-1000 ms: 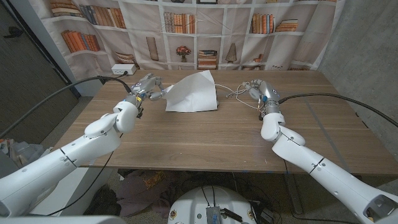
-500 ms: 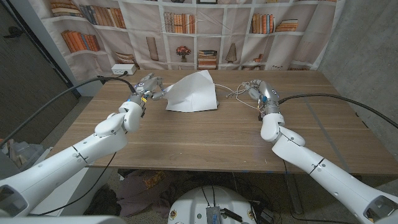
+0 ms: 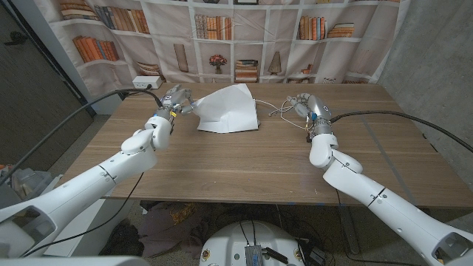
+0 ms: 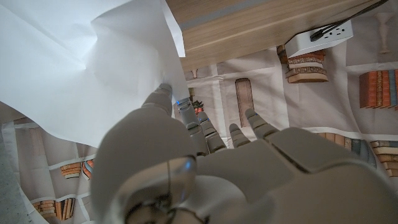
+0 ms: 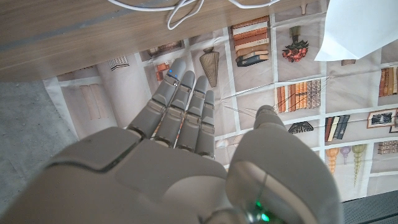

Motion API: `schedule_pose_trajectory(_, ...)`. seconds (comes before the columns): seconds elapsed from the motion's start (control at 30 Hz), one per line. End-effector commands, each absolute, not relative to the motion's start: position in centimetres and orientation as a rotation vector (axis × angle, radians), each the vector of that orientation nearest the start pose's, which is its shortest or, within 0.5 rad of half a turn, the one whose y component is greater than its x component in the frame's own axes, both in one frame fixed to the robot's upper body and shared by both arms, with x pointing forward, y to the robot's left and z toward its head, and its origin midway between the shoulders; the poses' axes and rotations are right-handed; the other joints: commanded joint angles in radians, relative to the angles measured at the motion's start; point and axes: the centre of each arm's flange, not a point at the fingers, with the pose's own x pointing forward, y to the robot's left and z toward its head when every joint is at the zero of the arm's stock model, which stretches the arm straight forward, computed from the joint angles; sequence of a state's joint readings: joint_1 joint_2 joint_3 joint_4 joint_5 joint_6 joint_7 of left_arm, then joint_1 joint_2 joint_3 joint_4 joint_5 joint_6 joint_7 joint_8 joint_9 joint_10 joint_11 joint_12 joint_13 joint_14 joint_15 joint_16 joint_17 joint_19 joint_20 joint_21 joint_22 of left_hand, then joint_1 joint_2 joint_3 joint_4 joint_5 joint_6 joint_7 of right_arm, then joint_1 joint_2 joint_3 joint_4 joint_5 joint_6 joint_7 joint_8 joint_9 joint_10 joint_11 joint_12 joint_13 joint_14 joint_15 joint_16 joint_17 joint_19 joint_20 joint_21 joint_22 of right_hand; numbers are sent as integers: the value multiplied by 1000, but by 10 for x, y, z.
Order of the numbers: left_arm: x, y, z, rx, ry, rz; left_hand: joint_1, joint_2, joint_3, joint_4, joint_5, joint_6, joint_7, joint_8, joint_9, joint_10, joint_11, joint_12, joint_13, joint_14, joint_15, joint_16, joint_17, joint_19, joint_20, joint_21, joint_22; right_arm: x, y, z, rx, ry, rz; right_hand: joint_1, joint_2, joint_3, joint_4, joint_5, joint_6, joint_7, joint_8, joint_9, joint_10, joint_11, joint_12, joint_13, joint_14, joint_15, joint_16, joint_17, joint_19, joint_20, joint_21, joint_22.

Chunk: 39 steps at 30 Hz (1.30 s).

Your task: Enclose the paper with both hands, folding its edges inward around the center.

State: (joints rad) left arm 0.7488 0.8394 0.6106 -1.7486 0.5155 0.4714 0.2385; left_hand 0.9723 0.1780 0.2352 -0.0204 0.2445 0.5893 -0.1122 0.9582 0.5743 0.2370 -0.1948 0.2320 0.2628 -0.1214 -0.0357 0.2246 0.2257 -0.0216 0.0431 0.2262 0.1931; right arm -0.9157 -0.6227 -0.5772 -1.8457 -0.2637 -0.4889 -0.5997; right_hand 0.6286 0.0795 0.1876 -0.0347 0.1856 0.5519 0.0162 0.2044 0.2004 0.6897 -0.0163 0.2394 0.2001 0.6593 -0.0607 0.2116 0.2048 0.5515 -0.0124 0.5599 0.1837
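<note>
A white sheet of paper (image 3: 229, 109) lies on the far middle of the wooden table (image 3: 244, 162), its far side raised in a peak. My left hand (image 3: 174, 101) is at the paper's left corner. In the left wrist view the thumb and index finger of that hand (image 4: 205, 168) pinch the paper's (image 4: 74, 68) edge while the other fingers stay spread and apart from it. My right hand (image 3: 307, 107) stands well to the right of the sheet, holding nothing. In the right wrist view its (image 5: 180, 143) fingers are stretched out side by side, and the paper (image 5: 357, 28) sits off at a corner.
A thin white cable (image 3: 275, 111) lies looped on the table between the paper and my right hand, and is also seen in the right wrist view (image 5: 180, 9). A white power strip (image 3: 145, 82) sits at the far left edge. A bookshelf backdrop hangs behind the table.
My left forearm has swung inward and straightened toward the paper, with the hand staying at the sheet's left corner. The right arm has not moved.
</note>
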Motion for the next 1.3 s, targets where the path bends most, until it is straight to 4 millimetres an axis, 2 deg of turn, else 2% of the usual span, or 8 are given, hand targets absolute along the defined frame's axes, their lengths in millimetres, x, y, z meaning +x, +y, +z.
schedule_pose_trajectory(0.03, 632, 289, 59, 1380, -546, 419, 4, -6, 5, -1, 6, 2, -2, 4, -1, -2, 3, -4, 5, 5, -21, 2, 1, 8, 0, 10, 2, 575, -224, -9, -866, -609, -443, 0, 5, 4, -4, 0, 6, 2, 0, 2, -1, 3, -4, 1, -3, -24, -2, 2, 7, -2, -5, 2)
schedule_pose_trajectory(0.47, 660, 293, 73, 1404, -541, 441, 7, -12, 13, 2, -11, 18, -4, 19, -35, 108, -16, 31, 13, 65, -57, 21, 2, 20, 1, 13, 1, 561, -228, -9, -878, -617, -444, -1, 5, 4, -5, 0, 7, 1, 0, 2, -1, 0, -4, 1, 0, -26, -1, 2, 11, -3, -6, 2)
schedule_pose_trajectory(0.67, 672, 293, 81, 1423, -526, 443, 5, -13, 16, 5, -17, 1, -15, 14, -48, 83, -10, 16, 15, 64, -57, 18, 2, 26, 1, 15, 1, 555, -234, -6, -880, -623, -462, -2, 6, 4, -5, 0, 7, 0, 0, 2, -1, 1, -4, 1, 1, -26, -1, 2, 13, -4, -6, 3)
schedule_pose_trajectory(0.8, 677, 293, 86, 1428, -511, 436, -36, -21, 9, 36, -37, -140, -17, -65, -109, 41, -4, -8, 18, 49, -54, 4, 1, 16, 0, 8, 1, 552, -237, -8, -884, -619, -459, -2, 6, 4, -5, 0, 7, 0, 0, 2, -1, 0, -4, 1, 1, -26, -1, 2, 12, -5, -7, 3)
schedule_pose_trajectory(1.0, 674, 295, 95, 1433, -501, 443, -90, -31, 5, 72, -47, -427, -39, -282, -242, -21, 6, -19, 12, 31, -45, -18, -12, 8, 1, -1, -2, 550, -239, -12, -879, -611, -449, -3, 7, 4, -5, 0, 7, 0, 0, 2, -1, 0, -4, 1, 2, -26, -1, 2, 12, -4, -8, 3)
schedule_pose_trajectory(1.03, 673, 296, 96, 1420, -508, 444, -92, -31, 5, 73, -47, -449, -40, -297, -249, -23, 5, -18, 11, 29, -46, -18, -13, 7, 2, -1, -2, 551, -239, -12, -878, -612, -445, -3, 7, 4, -5, 0, 7, 0, 0, 2, -1, 0, -4, 1, 2, -26, -1, 2, 12, -4, -8, 3)
schedule_pose_trajectory(1.1, 671, 298, 97, 1405, -523, 440, -95, -31, 10, 73, -48, -315, -25, -273, -280, 7, -2, 0, 10, 40, -49, -14, -15, 11, 3, -2, -3, 551, -239, -13, -876, -614, -442, -3, 7, 4, -6, 0, 7, 1, 0, 2, -2, 1, -4, 1, 2, -25, -1, 2, 12, -4, -9, 3)
schedule_pose_trajectory(1.3, 662, 302, 92, 1422, -505, 453, -95, -28, 15, 72, -48, -389, -36, -320, -301, -1, -2, -4, 9, 39, -48, -16, -16, 12, 4, -3, -3, 551, -236, -14, -876, -624, -424, -4, 8, 4, -5, 0, 7, 0, 0, 2, -1, 0, -4, 1, 2, -26, 0, 2, 11, -4, -10, 3)
